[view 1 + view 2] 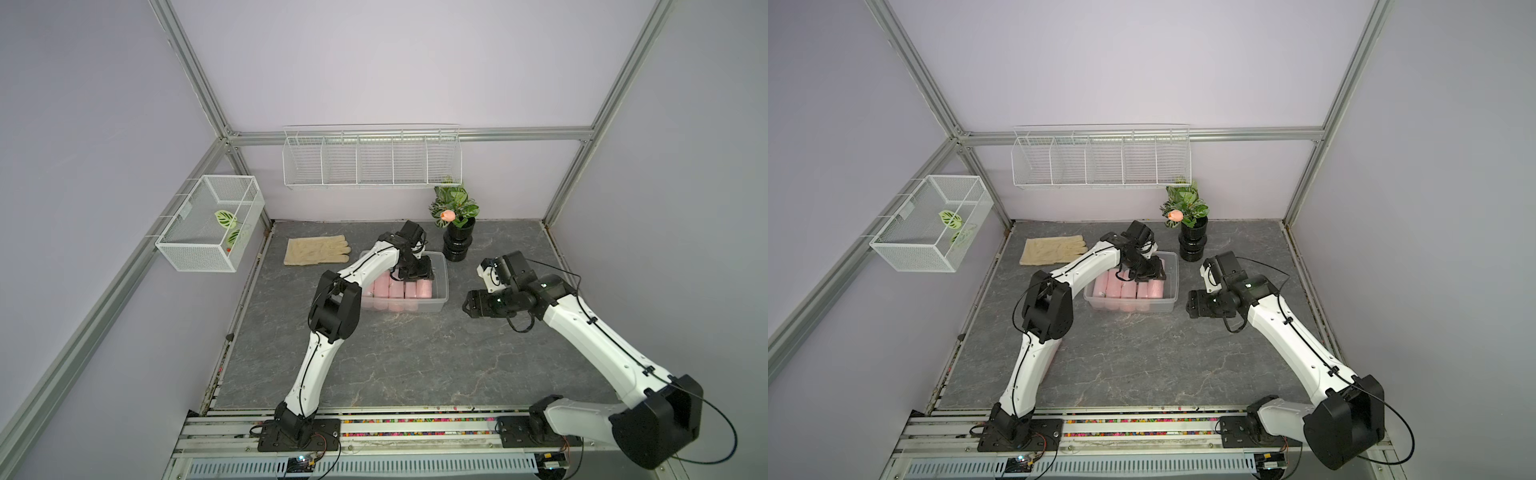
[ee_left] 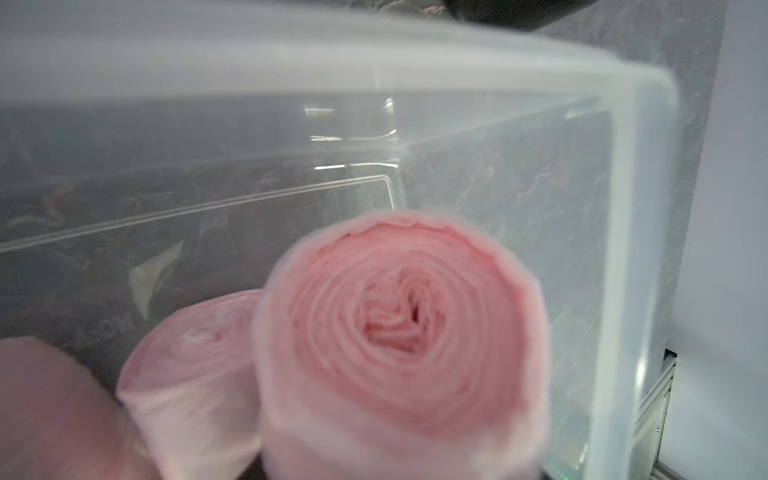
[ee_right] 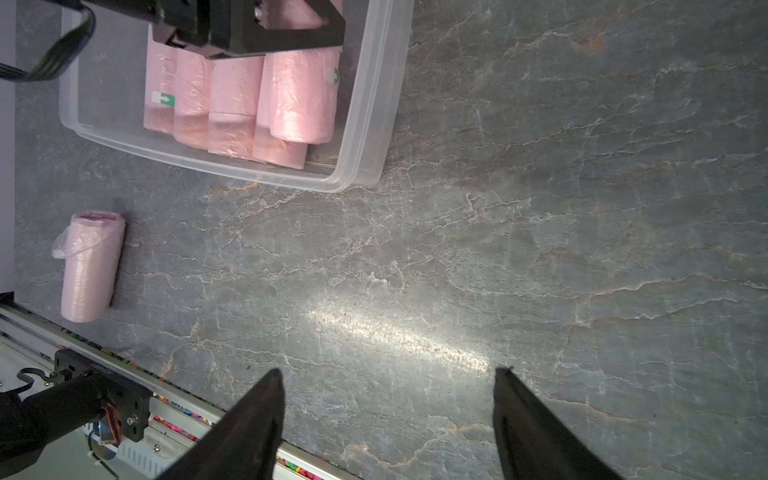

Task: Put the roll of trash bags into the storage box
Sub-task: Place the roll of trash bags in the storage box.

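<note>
Storage box: a clear, open-topped tub toward the back of the desk, about mid-width. The stored rolls lie side by side in it, parallel, which we judge packs them tightly.
Raised roll: inside the box at its right end, riding on top of the row rather than down among it.
Left gripper: reaches down into the box over the raised roll. Its fingers are hidden, so we cannot tell whether they clasp the roll or have let go.
Right gripper: fingers spread with nothing between them, hovering over bare desk right of the box. We judge it is parked there to leave the left arm room.
Loose roll: lies on the desk's left side, between the box and the front edge, not yet stowed.
Look of the rolls: pale pink, glossy thin film wound tight. The end face shows spiral layers and a soft centre. The loose roll has a slack flap at one end.
</note>
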`<state>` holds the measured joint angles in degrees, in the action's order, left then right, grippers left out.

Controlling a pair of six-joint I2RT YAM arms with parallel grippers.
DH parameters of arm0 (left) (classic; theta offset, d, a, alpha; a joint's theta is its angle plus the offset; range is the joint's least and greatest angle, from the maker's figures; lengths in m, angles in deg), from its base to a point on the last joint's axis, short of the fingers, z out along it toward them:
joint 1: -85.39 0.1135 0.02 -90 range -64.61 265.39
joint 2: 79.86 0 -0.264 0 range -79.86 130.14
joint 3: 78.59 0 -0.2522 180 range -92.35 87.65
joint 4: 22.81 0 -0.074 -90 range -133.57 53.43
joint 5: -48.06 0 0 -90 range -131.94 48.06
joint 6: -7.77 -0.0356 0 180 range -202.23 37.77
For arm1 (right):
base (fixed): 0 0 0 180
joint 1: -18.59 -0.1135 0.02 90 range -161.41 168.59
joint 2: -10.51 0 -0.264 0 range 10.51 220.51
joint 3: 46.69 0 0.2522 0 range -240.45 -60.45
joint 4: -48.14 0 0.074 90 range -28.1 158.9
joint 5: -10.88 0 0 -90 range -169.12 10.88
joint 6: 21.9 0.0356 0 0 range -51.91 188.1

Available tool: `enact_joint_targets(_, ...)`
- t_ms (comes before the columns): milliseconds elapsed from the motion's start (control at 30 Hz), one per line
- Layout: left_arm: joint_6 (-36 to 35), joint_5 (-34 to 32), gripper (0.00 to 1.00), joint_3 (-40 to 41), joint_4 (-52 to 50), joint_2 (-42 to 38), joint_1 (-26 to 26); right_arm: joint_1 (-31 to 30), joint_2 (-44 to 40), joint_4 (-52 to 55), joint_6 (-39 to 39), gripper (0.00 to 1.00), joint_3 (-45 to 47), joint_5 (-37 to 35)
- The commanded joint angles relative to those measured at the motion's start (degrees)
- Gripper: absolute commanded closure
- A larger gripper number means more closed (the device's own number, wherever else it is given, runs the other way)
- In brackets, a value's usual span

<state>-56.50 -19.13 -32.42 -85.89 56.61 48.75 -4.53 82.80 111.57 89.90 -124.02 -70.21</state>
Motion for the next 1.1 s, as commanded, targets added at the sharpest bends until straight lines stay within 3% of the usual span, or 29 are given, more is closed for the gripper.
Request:
enact_joint_targets(0,1.69,-0.23,0.48,-1.58,0.38,1.0,0.17,0.44,-1.33,0.03,-0.13,0.2,1.06,0.75)
enact_joint_targets(400,1.2,-5.4,0.44,-0.96,-4.06,1.56,0.17,0.86,-1.58,0.01,-0.66,0.2,1.34,0.94)
enact_joint_targets(1067,-0.67,-8.14,0.39,-1.99,-5.99,-0.37,-0.95,1.23,-2.32,-0.19,-0.85,0.2,2.06,1.3)
